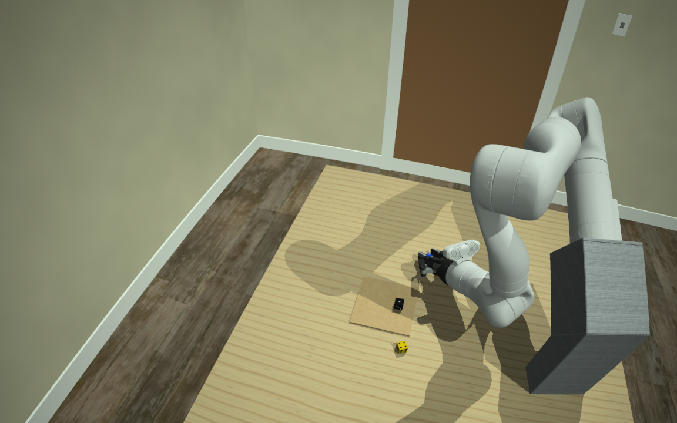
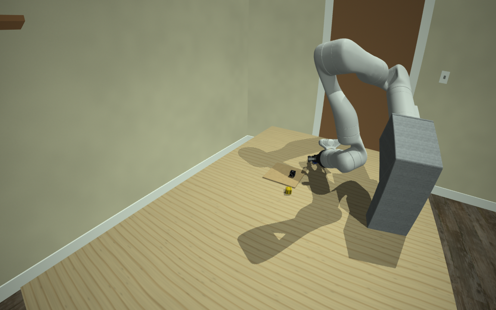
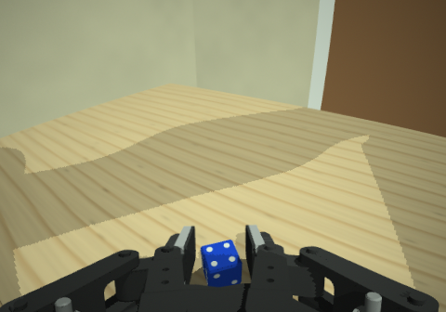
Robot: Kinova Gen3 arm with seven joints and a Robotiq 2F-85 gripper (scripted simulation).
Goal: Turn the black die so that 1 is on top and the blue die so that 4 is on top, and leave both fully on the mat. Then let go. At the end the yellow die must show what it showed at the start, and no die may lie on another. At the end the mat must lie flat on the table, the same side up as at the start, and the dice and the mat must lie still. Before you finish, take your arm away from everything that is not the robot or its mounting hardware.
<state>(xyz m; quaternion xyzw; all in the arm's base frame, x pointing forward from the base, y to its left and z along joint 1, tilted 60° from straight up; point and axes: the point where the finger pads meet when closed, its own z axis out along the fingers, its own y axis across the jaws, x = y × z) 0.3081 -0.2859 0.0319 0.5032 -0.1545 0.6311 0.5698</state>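
My gripper [image 1: 426,255] [image 2: 311,158] [image 3: 220,240] is partly open, low above the table beyond the mat's right corner. The blue die [image 1: 428,254] [image 3: 220,263] is between the fingers, with a gap on either side in the wrist view. It is off the mat and sits slightly turned; its upper face shows 4. Its contact with the table is hidden. The black die [image 1: 398,303] [image 2: 292,173] is on the tan mat [image 1: 369,312] [image 2: 277,177], near its right side; its top seems to show 1. The yellow die [image 1: 402,347] [image 2: 288,190] lies off the mat, near its front edge, with 4 on top.
The wooden table [image 1: 278,368] [image 2: 165,239] [image 3: 139,224] carries the mat and the arm's grey pedestal [image 1: 614,289] [image 2: 415,184], which stands at the right. Shadows of the arm cross the mat and table. Walls and a brown door [image 1: 478,79] are behind.
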